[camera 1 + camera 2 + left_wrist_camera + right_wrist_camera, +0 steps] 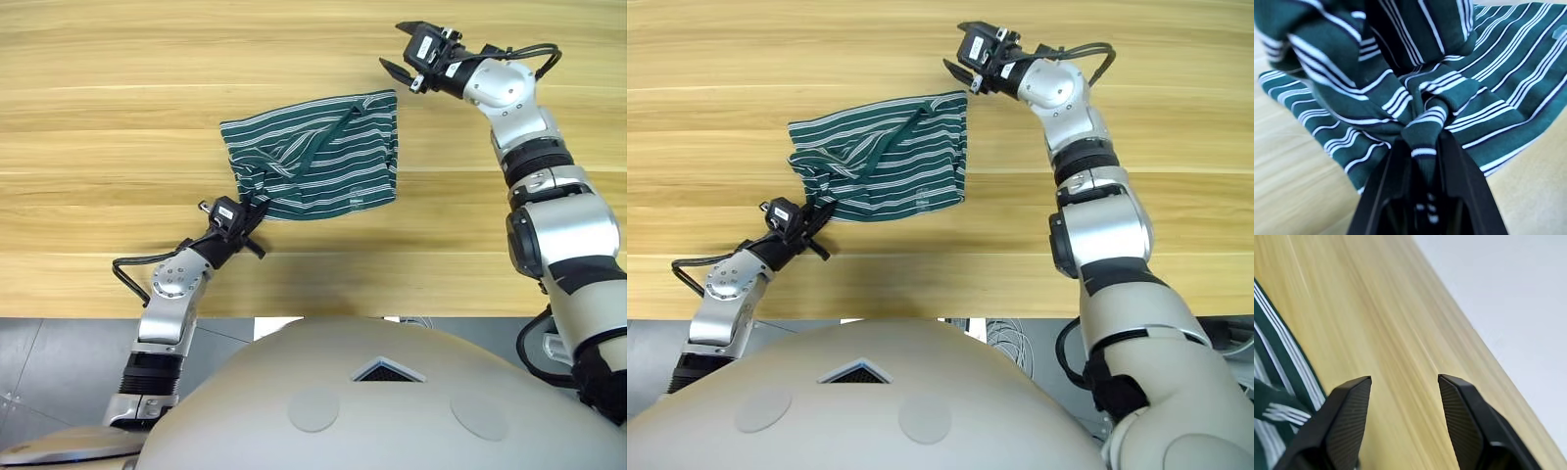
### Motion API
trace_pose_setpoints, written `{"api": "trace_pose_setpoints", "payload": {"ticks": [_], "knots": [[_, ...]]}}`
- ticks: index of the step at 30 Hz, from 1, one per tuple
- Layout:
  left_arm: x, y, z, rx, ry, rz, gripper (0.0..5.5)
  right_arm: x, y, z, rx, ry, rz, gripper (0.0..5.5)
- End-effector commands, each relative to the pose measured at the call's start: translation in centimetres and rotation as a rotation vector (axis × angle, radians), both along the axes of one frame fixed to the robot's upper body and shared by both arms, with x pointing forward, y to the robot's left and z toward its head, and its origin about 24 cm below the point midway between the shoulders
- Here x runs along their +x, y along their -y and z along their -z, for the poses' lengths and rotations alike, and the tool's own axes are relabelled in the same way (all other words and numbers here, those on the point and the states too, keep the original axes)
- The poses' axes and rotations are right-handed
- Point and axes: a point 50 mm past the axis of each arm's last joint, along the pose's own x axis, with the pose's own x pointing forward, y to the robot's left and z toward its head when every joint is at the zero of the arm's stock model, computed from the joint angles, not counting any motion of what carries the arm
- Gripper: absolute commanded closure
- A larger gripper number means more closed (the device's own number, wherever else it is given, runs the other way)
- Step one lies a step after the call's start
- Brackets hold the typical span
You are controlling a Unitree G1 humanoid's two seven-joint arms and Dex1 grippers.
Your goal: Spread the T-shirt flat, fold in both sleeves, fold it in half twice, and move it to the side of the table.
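The T-shirt [323,157], dark green with thin white stripes, lies folded into a rough square on the wooden table [118,78], with rumpled folds along its left side. My left gripper [253,208] is shut on the shirt's near left corner, and the pinched fabric [1422,142] bunches up between its black fingers [1386,181]. My right gripper [402,49] is open above the table just beyond the shirt's far right corner, touching nothing. Between its two pads [1347,421] I see bare wood, with the shirt's striped edge [1283,377] off to one side.
The wooden table runs wide to the left, right and far side of the shirt. Its near edge [294,315] lies close in front of me, with dark floor [59,352] below. The table's far edge borders a pale surface [1508,293].
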Motion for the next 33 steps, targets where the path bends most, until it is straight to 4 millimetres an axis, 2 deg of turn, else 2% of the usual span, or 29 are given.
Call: {"api": "trace_pose_setpoints", "payload": {"ticks": [1, 5, 9, 13, 16, 20, 26, 31, 33], "knots": [[-0.4, 0.2, 0.8, 0.004, -0.057, 0.009, 5.23, -1.3, 0.5, 0.8, 0.035, -0.080, -0.073, 2.94], [-0.1, 0.5, 0.8, 0.000, -0.051, 0.016, 5.23, -2.2, 1.2, 0.6, 0.078, -0.111, -0.117, 2.94], [0.0, 0.4, 0.7, 0.000, -0.044, 0.013, 5.23, -5.5, 0.5, 0.7, 0.239, -0.273, -0.324, 2.94], [0.0, 0.3, 0.5, -0.010, -0.042, 0.010, 5.23, -8.3, -1.0, 2.6, 0.253, -0.444, -0.396, 2.94], [0.0, 0.4, 0.4, -0.018, -0.047, 0.010, 4.52, -9.5, -1.7, 3.4, 0.235, -0.517, -0.405, 2.94], [0.0, 0.3, 0.2, -0.023, -0.048, 0.003, 3.99, -9.5, -2.1, 4.1, 0.234, -0.593, -0.321, 2.94], [-0.3, 0.3, -0.2, -0.044, -0.057, 0.003, 2.99, -8.4, -2.6, 6.6, 0.204, -0.682, -0.126, 2.94], [-0.2, -3.1, -2.3, 0.010, -0.005, -0.082, 2.21, -8.8, -1.7, 8.5, 0.095, -0.701, -0.103, 2.94], [0.4, -5.2, -4.3, 0.055, 0.070, -0.136, 1.82, -8.9, -1.1, 8.9, 0.053, -0.690, -0.106, 2.94]]}}
